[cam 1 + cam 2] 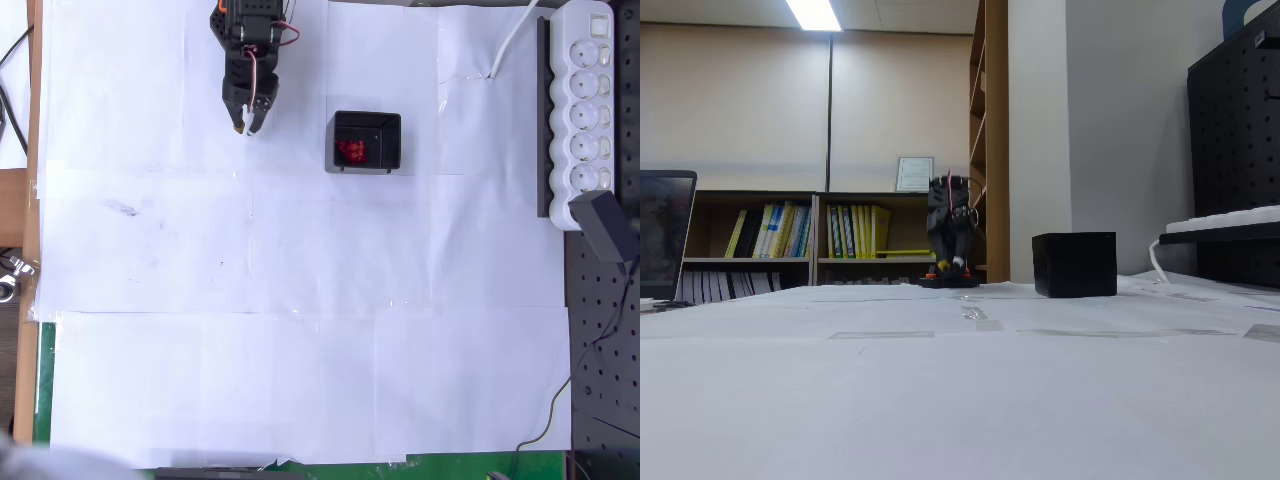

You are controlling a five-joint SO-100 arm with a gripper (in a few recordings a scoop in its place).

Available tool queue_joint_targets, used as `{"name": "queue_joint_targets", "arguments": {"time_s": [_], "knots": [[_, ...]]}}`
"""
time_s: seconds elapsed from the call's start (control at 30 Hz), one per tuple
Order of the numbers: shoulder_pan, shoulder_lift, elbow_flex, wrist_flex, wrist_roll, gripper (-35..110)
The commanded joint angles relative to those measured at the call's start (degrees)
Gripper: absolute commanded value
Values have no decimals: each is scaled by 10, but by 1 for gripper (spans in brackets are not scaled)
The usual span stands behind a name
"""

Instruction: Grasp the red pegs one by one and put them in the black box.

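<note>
The black box (367,141) sits on the white paper near the top centre in the overhead view, and a cluster of red pegs (351,151) lies inside it at its left side. In the fixed view the black box (1074,264) stands right of centre and its walls hide the pegs. My gripper (247,127) is left of the box, pointing down the picture, its fingers close together with nothing seen between them. In the fixed view the black arm (951,233) stands folded at the far table edge, left of the box.
A white power strip (585,105) on a black rail runs along the right edge, with a black plug (607,227) and cables beside it. White paper sheets (300,330) cover the table. A black pegboard (605,370) lies at the lower right.
</note>
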Motion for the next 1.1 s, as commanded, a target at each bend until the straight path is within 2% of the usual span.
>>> {"name": "queue_joint_targets", "arguments": {"time_s": [0.0,0.27,0.4,1.07], "knots": [[-4,-48,-19,21,1,0],[-23,-86,-20,130,11,0],[-27,-86,-20,176,53,0],[-28,-86,-20,178,53,0]]}}
